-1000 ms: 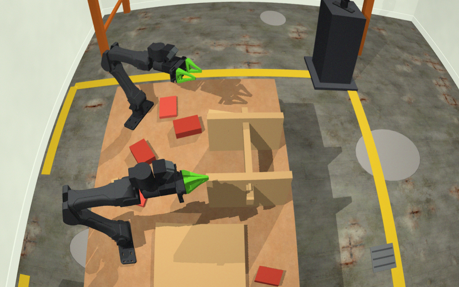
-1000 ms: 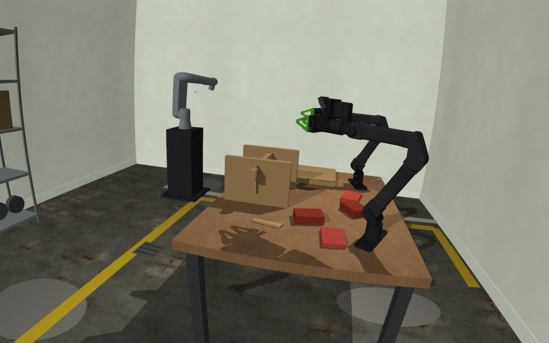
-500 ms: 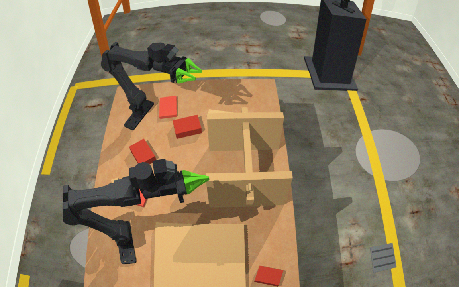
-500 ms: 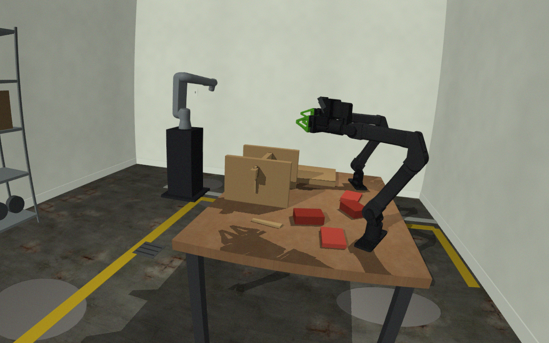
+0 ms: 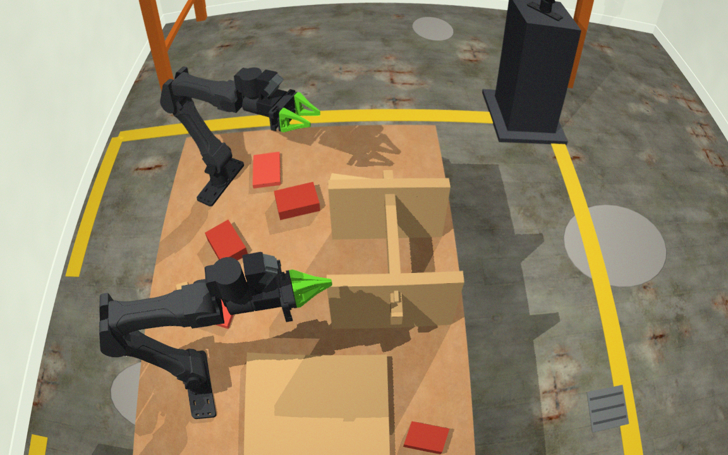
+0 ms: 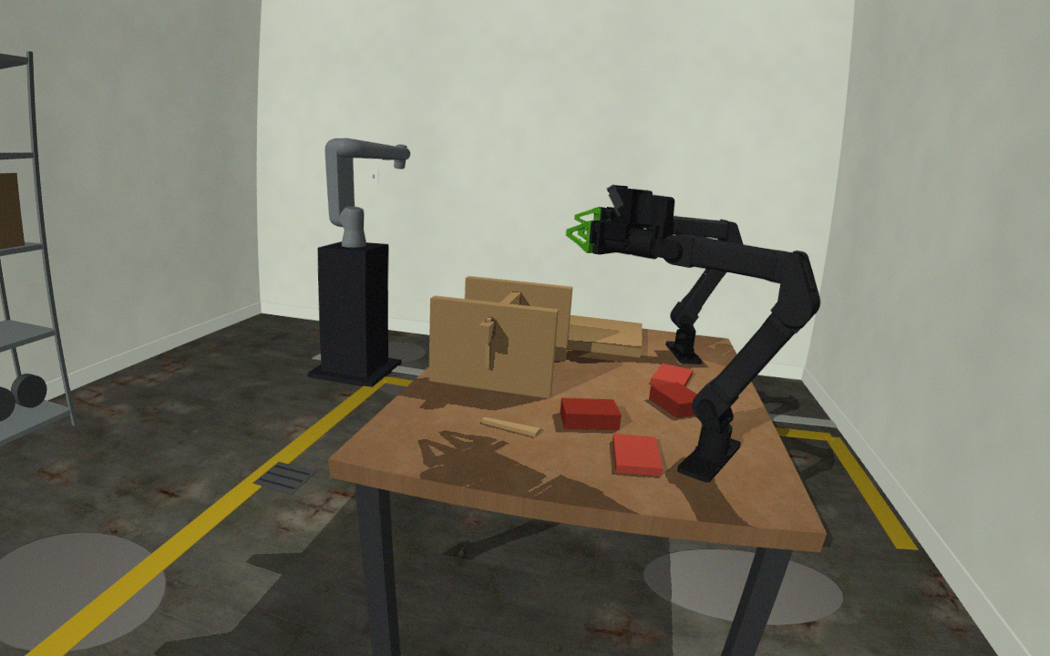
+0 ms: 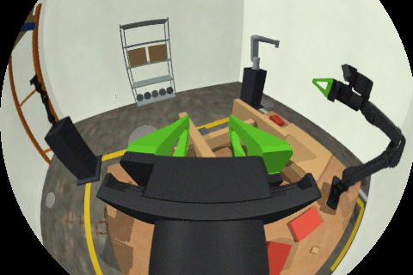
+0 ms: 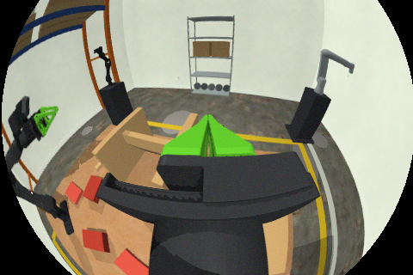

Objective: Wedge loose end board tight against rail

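Two upright end boards (image 5: 387,184) (image 5: 397,279) are joined by a rail (image 5: 392,237) at the middle of the table. A wedge (image 5: 395,302) stands in the rail's slot outside one board. Another wedge (image 6: 489,343) sits in the slot outside the other board. A loose wedge (image 6: 509,426) lies flat on the table. My left gripper (image 5: 301,113) is open and empty, high above the table's edge. My right gripper (image 5: 321,284) is shut and empty, raised above the table beside a board's end. Both grippers hang well above the boards in the exterior view (image 6: 581,228).
Red blocks (image 5: 266,169) (image 5: 297,200) (image 5: 225,238) lie between the arm bases, and another (image 5: 426,436) lies at a corner. A large flat board (image 5: 315,401) lies at one table end. A black pedestal (image 5: 531,73) stands on the floor.
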Action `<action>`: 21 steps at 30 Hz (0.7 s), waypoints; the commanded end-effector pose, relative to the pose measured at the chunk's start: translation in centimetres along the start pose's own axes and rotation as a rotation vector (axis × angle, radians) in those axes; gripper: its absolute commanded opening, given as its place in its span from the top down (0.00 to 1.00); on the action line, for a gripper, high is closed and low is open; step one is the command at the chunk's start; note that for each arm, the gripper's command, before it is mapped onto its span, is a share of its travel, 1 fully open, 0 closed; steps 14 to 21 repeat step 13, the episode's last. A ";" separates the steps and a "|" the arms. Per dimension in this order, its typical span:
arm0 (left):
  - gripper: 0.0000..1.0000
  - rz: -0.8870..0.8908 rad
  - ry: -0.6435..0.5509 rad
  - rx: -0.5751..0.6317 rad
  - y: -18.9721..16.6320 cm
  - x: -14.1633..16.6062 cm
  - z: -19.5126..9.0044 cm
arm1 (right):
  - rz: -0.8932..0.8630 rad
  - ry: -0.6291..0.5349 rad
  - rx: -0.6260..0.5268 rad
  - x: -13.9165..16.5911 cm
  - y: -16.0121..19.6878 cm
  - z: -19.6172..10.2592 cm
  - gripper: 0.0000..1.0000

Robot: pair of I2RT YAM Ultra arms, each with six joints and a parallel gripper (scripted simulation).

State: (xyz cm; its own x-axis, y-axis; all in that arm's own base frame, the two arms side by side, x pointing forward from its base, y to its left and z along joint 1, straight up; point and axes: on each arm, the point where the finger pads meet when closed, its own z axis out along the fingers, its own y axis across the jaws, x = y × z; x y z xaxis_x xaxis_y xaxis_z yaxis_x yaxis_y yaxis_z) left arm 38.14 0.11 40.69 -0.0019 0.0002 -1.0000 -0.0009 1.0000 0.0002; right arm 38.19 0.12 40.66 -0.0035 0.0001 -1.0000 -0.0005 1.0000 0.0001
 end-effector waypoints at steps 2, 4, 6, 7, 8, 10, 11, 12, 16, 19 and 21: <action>0.54 0.005 -0.048 0.015 -0.5 -1.5 -0.5 | -0.008 -0.038 0.004 -1.9 -0.1 -0.5 1.00; 0.54 0.005 -0.047 0.016 -0.5 -1.4 -0.5 | -0.009 -0.041 0.005 -2.0 -0.1 -0.6 1.00; 0.54 0.005 -0.046 0.018 -0.6 -1.4 -0.4 | -0.009 -0.044 0.005 -2.2 -0.1 -0.6 1.00; 0.54 0.005 -0.045 0.019 -0.6 -1.4 -0.4 | -0.009 -0.046 0.005 -2.2 -0.1 -0.7 1.00; 0.54 0.005 -0.045 0.019 -0.6 -1.3 -0.4 | -0.009 -0.047 0.006 -2.3 -0.1 -0.7 1.00; 0.54 0.005 -0.044 0.020 -0.7 -1.3 -0.4 | -0.008 -0.049 0.006 -2.4 -0.1 -0.7 1.00; 0.54 0.005 -0.044 0.020 -0.7 -1.3 -0.4 | -0.008 -0.049 0.006 -2.3 -0.1 -0.7 1.00; 0.54 0.005 -0.044 0.020 -0.7 -1.3 -0.4 | -0.008 -0.049 0.006 -2.3 -0.1 -0.7 1.00; 0.54 0.005 -0.044 0.020 -0.7 -1.3 -0.4 | -0.008 -0.049 0.006 -2.3 -0.1 -0.7 1.00; 0.54 0.005 -0.044 0.020 -0.7 -1.3 -0.4 | -0.008 -0.049 0.006 -2.3 -0.1 -0.7 1.00; 0.54 0.005 -0.044 0.020 -0.7 -1.3 -0.4 | -0.008 -0.049 0.006 -2.3 -0.1 -0.7 1.00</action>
